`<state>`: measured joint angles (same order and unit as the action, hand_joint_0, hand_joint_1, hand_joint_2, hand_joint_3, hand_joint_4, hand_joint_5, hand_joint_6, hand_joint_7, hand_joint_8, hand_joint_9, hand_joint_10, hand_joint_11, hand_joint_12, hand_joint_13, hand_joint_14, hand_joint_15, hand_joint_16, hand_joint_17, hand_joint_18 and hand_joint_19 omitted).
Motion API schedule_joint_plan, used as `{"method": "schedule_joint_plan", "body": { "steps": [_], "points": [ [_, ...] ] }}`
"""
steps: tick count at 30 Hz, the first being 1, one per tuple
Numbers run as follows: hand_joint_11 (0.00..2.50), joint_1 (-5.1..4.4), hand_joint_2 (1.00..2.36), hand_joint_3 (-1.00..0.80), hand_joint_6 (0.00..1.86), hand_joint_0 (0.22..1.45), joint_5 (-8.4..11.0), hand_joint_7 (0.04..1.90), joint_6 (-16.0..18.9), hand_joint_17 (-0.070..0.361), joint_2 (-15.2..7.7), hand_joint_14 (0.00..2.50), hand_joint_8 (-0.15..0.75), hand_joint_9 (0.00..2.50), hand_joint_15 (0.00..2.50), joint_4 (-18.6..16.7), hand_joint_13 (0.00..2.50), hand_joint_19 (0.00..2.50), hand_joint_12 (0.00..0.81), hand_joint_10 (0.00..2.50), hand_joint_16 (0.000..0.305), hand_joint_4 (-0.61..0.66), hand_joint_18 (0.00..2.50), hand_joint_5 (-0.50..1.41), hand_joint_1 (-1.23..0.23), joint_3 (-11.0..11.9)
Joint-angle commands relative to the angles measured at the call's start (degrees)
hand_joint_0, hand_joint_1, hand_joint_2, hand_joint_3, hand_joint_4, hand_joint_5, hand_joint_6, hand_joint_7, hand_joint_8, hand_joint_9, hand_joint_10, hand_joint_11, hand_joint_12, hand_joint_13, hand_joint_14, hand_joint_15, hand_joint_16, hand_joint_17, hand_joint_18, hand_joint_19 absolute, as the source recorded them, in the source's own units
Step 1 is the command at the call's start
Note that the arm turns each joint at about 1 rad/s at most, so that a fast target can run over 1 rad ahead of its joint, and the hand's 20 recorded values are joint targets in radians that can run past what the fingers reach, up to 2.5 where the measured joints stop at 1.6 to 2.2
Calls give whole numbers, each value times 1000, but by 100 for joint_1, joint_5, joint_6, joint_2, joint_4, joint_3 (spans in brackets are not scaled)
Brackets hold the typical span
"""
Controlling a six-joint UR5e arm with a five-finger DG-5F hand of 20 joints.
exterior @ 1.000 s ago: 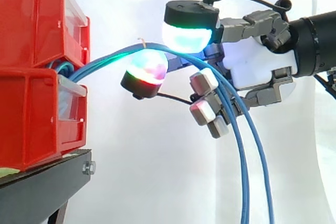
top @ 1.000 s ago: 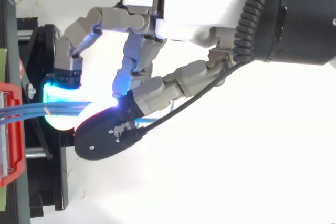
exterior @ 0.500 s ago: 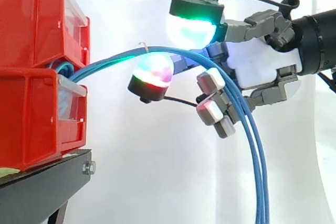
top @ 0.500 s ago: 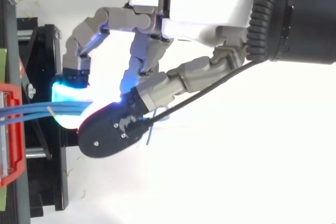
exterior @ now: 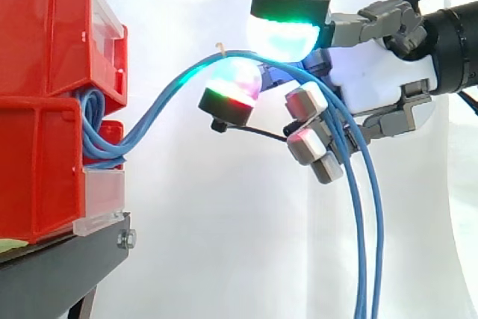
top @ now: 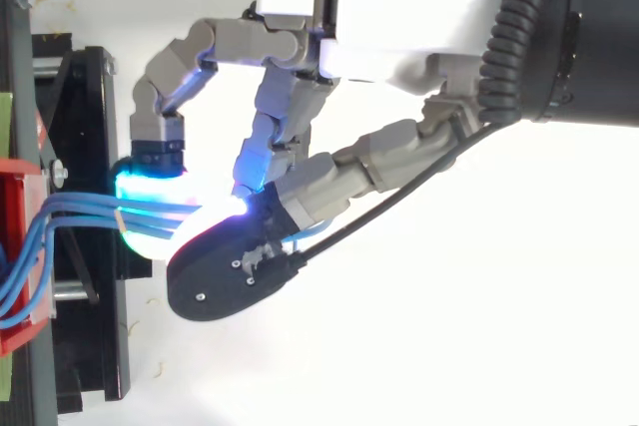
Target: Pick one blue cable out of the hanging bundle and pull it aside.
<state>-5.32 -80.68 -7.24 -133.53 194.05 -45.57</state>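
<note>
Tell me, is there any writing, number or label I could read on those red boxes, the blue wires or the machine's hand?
No text can be read here.
Red bins: no print on the faces that show.
Blue cables: plain, no legible marks.
Hand: no label.
Arm: a scrap of white print at the picture's right edge, cut off and unreadable.

Blue cables (exterior: 153, 113) (several, bundled) rise from the red bins (exterior: 45, 35), arch over, then hang down.
</note>
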Motion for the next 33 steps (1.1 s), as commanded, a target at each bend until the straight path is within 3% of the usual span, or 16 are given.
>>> {"method": "schedule_joint_plan", "body": {
  "steps": [1,4,7,10,13,18,22,33],
  "points": [
    [563,-4,1017,-222,890,634,0,795,3,107,11,25,250,1233,605,45,1027,718,341,26,48,7,864,-72,-885,4],
    [558,13,1018,-169,908,654,0,768,3,109,20,26,252,1237,600,63,1031,703,348,25,48,-30,871,-69,-908,13],
    [568,13,1018,-159,939,712,-9,776,3,104,29,26,251,1222,604,107,1021,707,334,24,46,-154,855,-79,-939,13],
    [565,13,1011,-335,939,778,-17,801,3,102,29,26,234,1197,603,133,1004,707,328,26,46,-199,837,-85,-926,13],
    [564,13,1000,-500,937,763,-17,786,12,101,29,26,233,1200,600,142,1009,695,325,26,45,-183,849,-84,-952,4],
    [562,31,1000,-500,898,631,-17,760,12,100,29,25,230,1235,600,142,1010,704,322,24,45,-33,844,-62,-934,-22],
    [537,31,1000,-500,879,510,-17,775,12,109,29,24,246,1286,588,160,1040,698,342,25,49,3,887,-52,-865,-22],
    [534,31,1000,-500,857,489,-184,808,21,113,29,23,250,1287,589,397,1050,690,350,25,50,9,902,-51,-918,-31]
  ]
}}
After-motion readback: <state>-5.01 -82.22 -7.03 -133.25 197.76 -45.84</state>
